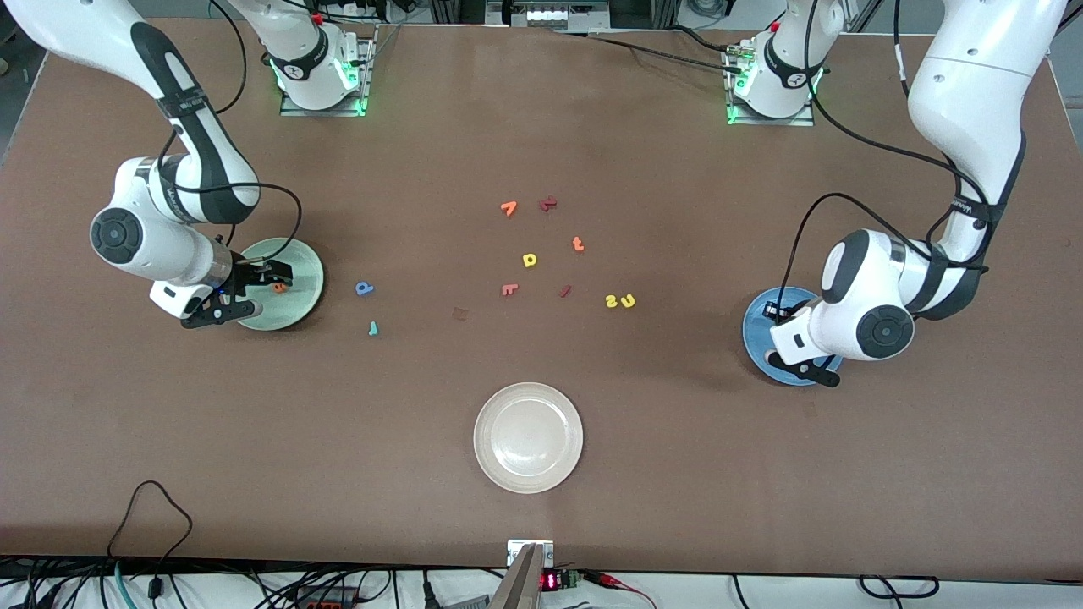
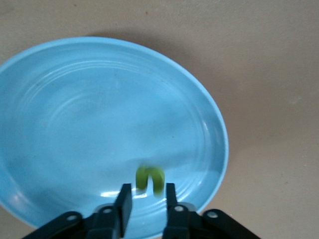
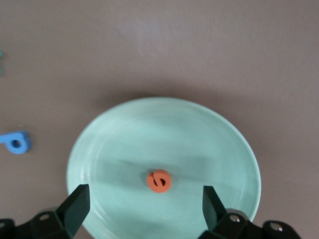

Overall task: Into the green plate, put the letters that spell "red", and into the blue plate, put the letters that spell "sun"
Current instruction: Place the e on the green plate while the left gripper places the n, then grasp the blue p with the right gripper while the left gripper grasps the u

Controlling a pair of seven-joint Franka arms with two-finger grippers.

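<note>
The orange "e" [image 1: 278,287] [image 3: 158,180] lies flat in the green plate [image 1: 302,256] [image 3: 199,129]. My right gripper [image 1: 250,294] [image 3: 145,194] hovers low over that plate, open wide, holding nothing. My left gripper [image 1: 785,342] [image 2: 148,188] is over the blue plate [image 1: 755,326] [image 2: 60,99], its jaws a little apart. The green "n" [image 2: 149,179] shows blurred just ahead of the fingertips, free of the pads, over the plate's inside. On the table lie the blue "d" [image 1: 364,288] [image 3: 15,143], the teal "r" [image 1: 372,328], the yellow "s" [image 1: 611,300] and the yellow "u" [image 1: 628,300].
A cream-white plate [image 1: 528,437] sits nearer the front camera, mid-table. Other loose letters lie in the middle: a yellow d/p [image 1: 530,260], an orange "t" [image 1: 578,244], an orange piece [image 1: 508,208], a dark red piece [image 1: 548,203] and two more [image 1: 509,289] [image 1: 565,291].
</note>
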